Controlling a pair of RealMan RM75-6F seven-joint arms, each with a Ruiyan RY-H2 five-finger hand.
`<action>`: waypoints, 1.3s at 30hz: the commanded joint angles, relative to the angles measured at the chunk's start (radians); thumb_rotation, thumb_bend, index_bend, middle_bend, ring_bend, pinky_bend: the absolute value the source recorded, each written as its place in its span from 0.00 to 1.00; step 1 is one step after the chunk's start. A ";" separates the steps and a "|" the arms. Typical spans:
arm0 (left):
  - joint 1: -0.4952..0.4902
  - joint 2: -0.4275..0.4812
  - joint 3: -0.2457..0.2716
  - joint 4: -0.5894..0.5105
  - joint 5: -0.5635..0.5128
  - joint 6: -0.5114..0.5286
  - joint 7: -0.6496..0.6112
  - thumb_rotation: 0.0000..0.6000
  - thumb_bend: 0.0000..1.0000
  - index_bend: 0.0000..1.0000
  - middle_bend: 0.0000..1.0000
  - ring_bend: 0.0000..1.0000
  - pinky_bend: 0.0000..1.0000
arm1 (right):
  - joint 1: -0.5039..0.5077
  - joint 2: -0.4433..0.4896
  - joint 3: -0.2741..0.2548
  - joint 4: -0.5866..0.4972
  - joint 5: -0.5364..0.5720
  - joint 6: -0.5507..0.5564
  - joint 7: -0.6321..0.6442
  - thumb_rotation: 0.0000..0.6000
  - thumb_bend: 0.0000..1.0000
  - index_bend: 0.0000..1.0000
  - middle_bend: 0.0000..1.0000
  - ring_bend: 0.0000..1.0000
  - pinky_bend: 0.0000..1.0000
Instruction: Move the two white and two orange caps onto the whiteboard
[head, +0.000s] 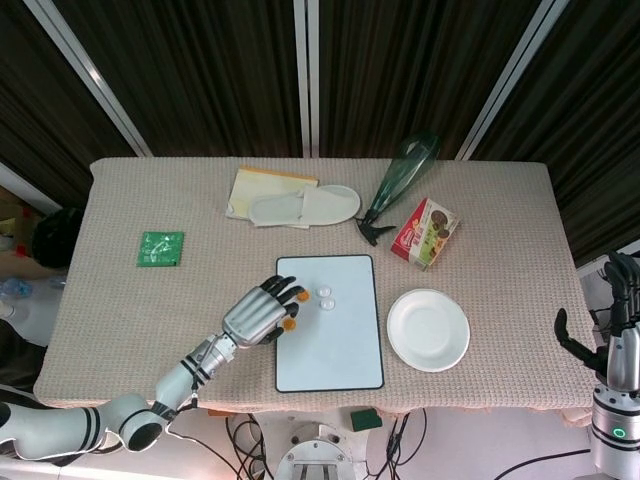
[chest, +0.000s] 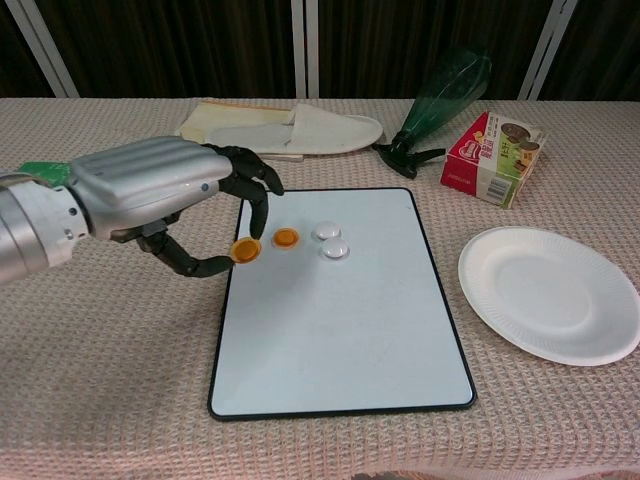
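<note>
Left hand (chest: 150, 190) up over left edge of whiteboard (chest: 340, 330), pinching 1 orange cap (chest: 245, 249) between thumb and finger. Second orange cap (chest: 286, 238) lying on whiteboard, just right of held one. 2 white caps (chest: 330, 241) on whiteboard too, right of that, close together. Right hand (head: 615, 320) far right, off table edge, fingers up and spread, holding nothing. Paper plate (chest: 548, 292) right of whiteboard. Slipper (chest: 300, 132) and green bottle (chest: 442, 95) at far side.
</note>
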 joint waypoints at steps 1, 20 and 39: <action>-0.033 -0.055 -0.018 0.057 -0.007 -0.015 0.005 1.00 0.31 0.54 0.15 0.06 0.14 | -0.002 0.003 0.001 0.000 0.006 -0.004 0.002 1.00 0.48 0.05 0.02 0.00 0.00; -0.114 -0.214 -0.027 0.303 -0.036 -0.040 -0.014 1.00 0.31 0.54 0.12 0.05 0.14 | 0.003 -0.010 0.002 0.018 0.011 -0.017 0.008 1.00 0.48 0.05 0.02 0.00 0.00; -0.146 -0.256 -0.017 0.388 -0.050 -0.050 -0.045 1.00 0.31 0.53 0.12 0.05 0.14 | 0.001 -0.009 0.000 0.023 0.015 -0.021 0.012 1.00 0.48 0.05 0.02 0.00 0.00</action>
